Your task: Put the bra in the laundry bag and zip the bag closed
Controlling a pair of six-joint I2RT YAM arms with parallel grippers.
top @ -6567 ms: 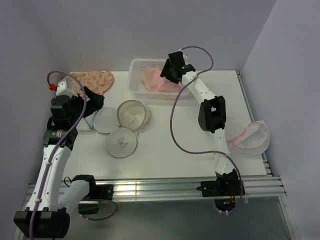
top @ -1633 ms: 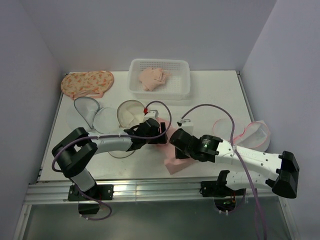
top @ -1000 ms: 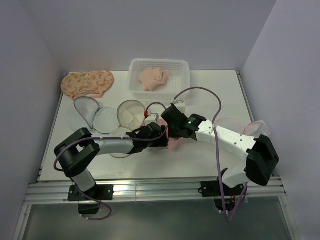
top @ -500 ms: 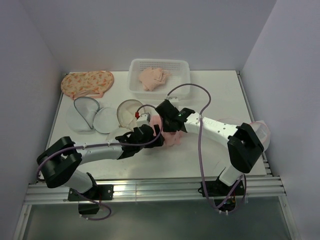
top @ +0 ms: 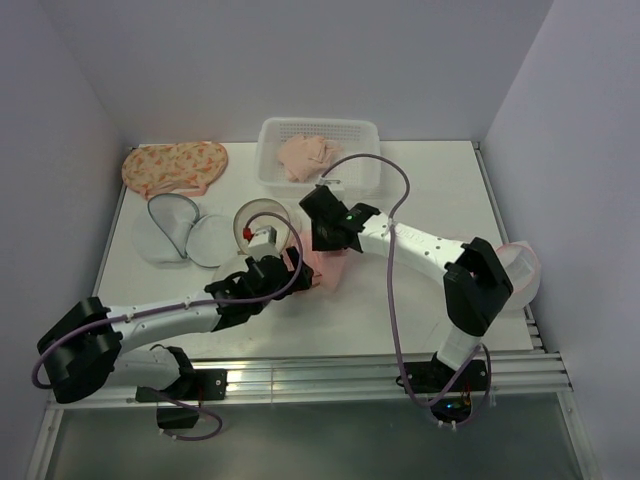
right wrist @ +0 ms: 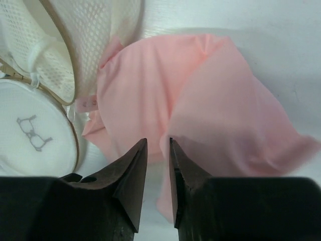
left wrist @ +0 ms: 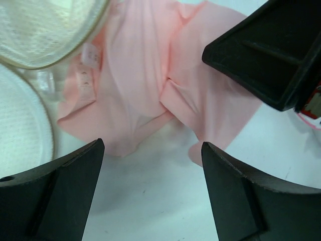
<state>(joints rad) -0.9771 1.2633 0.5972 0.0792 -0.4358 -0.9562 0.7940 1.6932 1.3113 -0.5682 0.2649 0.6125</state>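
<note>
The laundry bag [right wrist: 35, 125] lies unzipped left of centre on the desk [top: 340, 325], its round face with the small black drawing lying flat and its mesh dome tipped up behind. The bra [left wrist: 145, 65], plain pink, is crumpled on the desk right against the bag's open rim, outside it, one edge touching the mesh. The right claw [right wrist: 158, 150] is down over it, fingers pressed almost together on a fold of the cloth. The left claw [left wrist: 150, 186] hovers just in front of the bra, fingers spread wide, nothing between them. At the back stands a white basket [top: 275, 135] holding a pink garment [top: 305, 155], a flowered garment [top: 175, 165] lies far left with grey-rimmed mesh bags [top: 175, 228] near it, and a red-rimmed mesh bag [top: 520, 268] sits at the right edge.
</note>
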